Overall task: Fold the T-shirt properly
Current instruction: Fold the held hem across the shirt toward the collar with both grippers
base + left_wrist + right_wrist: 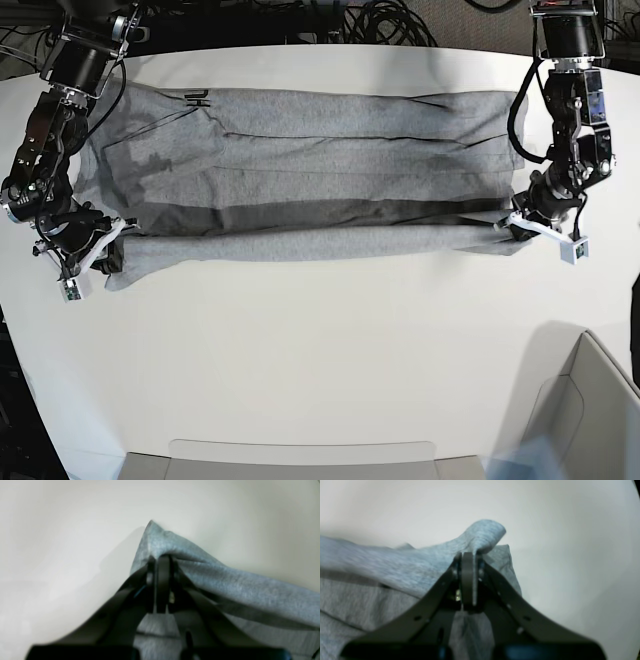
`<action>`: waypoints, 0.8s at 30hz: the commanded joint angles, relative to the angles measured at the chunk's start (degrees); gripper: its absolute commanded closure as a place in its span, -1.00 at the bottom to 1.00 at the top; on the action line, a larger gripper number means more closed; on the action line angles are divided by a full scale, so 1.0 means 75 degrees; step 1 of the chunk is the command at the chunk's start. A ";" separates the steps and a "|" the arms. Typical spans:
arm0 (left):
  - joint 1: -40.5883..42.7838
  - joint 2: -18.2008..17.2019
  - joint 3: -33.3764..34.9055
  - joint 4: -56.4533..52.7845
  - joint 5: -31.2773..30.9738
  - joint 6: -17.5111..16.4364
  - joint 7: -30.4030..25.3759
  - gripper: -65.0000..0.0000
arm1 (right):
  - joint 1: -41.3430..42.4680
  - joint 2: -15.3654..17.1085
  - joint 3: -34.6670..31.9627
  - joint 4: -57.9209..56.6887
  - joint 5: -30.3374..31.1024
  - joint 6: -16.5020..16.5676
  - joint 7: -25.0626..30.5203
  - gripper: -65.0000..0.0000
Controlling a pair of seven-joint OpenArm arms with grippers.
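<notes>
We held the shirt (300,150) stretched along the tabletop's (330,350) far edge, left gripper (510,224) and right gripper (100,243) each clamped on a near corner.

Both arms reaching low over the table, jaws pinched together

The left gripper (508,226) is clamping a raised fold of grey cloth, its arm hanging down from the far corner with the wrist bent inward. The right gripper (108,238) is mirroring it on the opposite side, jaws closed on the cloth, its arm angling down and inward.
</notes>
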 commanded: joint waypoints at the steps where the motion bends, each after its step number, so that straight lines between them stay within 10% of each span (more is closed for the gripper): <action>1: -0.0057 -0.0115 -0.0285 0.0285 -0.0017 -0.0045 0.0199 1.00 | 0.0107 0.0116 0.0035 0.0227 0.0090 0.0006 0.0094 1.00; 24: 0.1619 -0.0127 -0.0449 0.1610 -0.0005 -0.0045 0.0621 1.00 | -0.1335 -0.0142 0.0621 0.1786 0.0101 0.0053 -0.0938 1.00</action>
